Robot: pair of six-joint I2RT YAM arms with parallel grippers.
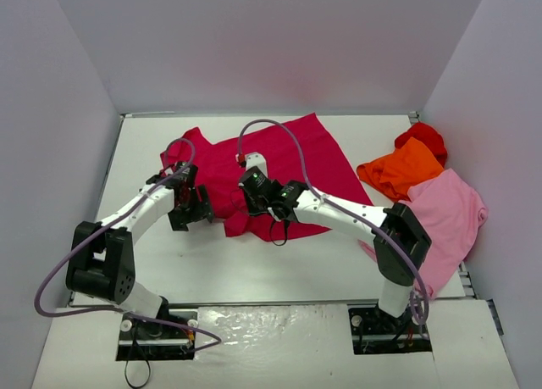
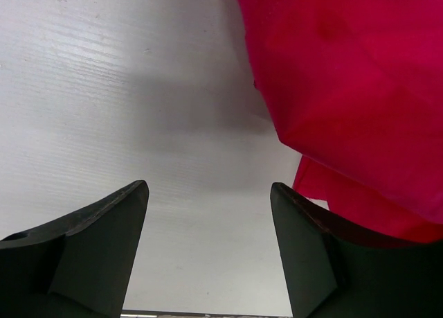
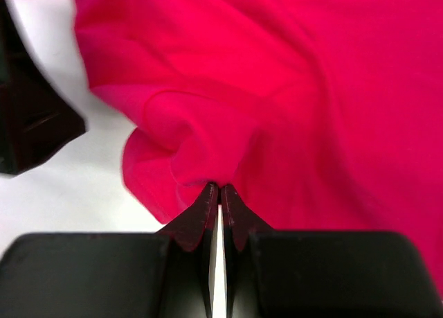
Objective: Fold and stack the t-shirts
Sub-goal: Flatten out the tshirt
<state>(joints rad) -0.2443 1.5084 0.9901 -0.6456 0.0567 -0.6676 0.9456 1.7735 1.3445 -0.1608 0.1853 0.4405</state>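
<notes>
Our right gripper is closed tight on a bunched fold of the crimson t-shirt, at the shirt's near edge. Just left of it, our left gripper hangs with its jaws spread wide and nothing between them, over the bare table. The shirt's edge lies just beside it. We see the crimson t-shirt spread across the table's far middle. Well to the right, the orange t-shirt, bright red t-shirt and light pink t-shirt lie heaped together.

A robot lab enclosure: plain white walls box in the white surface along its far, left and right edges.
</notes>
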